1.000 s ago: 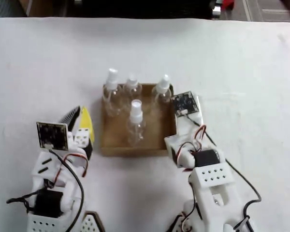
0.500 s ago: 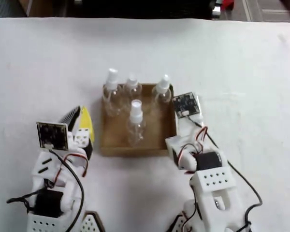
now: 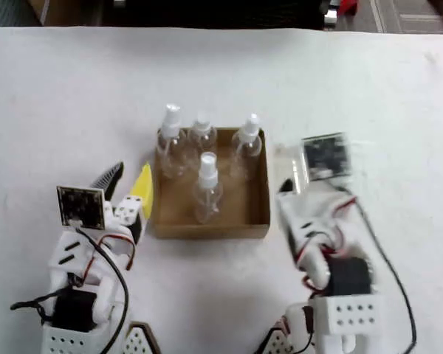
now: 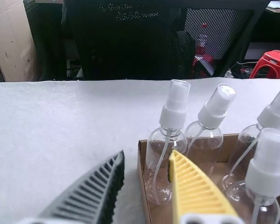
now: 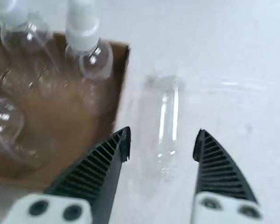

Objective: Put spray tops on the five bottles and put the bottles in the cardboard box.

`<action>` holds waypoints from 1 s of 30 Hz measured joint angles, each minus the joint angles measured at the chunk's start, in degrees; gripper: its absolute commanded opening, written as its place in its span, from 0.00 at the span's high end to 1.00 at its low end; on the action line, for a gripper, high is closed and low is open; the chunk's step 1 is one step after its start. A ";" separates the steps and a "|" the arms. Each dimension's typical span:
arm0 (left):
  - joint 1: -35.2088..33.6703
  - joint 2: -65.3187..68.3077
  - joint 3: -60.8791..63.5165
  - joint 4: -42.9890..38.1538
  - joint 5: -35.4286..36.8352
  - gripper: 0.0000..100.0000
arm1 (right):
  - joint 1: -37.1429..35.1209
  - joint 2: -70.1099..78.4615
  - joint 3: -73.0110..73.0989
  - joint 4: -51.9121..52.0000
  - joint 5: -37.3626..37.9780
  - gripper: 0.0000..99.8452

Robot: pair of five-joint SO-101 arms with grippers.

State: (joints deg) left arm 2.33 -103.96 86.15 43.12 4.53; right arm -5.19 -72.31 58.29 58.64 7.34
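- Four topped bottles (image 3: 207,188) stand in the cardboard box (image 3: 265,215).
- Fifth bottle (image 5: 166,122) lies right of it, seemingly topless.
- Right hand (image 5: 163,132) spread over it; left hand (image 4: 146,155) spread, empty.

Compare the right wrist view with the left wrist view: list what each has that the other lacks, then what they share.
Right wrist view, not the left: a clear bottle lying on the table just outside the box, framed by the open right gripper.
Left wrist view, not the right: the open left gripper beside the box, plus a chair and a red stool beyond the table.
Both: the box with capped bottles standing in it, on the white table.
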 measured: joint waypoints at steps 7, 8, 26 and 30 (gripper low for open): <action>0.09 -0.09 -7.12 8.26 1.76 0.79 | 9.67 9.58 -4.48 3.87 2.90 0.81; 0.53 -0.26 -8.62 10.11 1.76 0.78 | 9.67 11.87 -4.48 4.84 3.69 0.82; 6.86 -0.26 -7.82 11.16 2.02 0.78 | 8.97 24.70 -1.14 11.25 18.73 0.83; 6.77 -0.18 -7.74 10.55 2.02 0.78 | 7.82 28.84 0.79 5.10 15.74 0.83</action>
State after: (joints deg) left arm 9.10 -104.13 78.42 53.67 6.55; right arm 2.64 -43.47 59.08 63.74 23.08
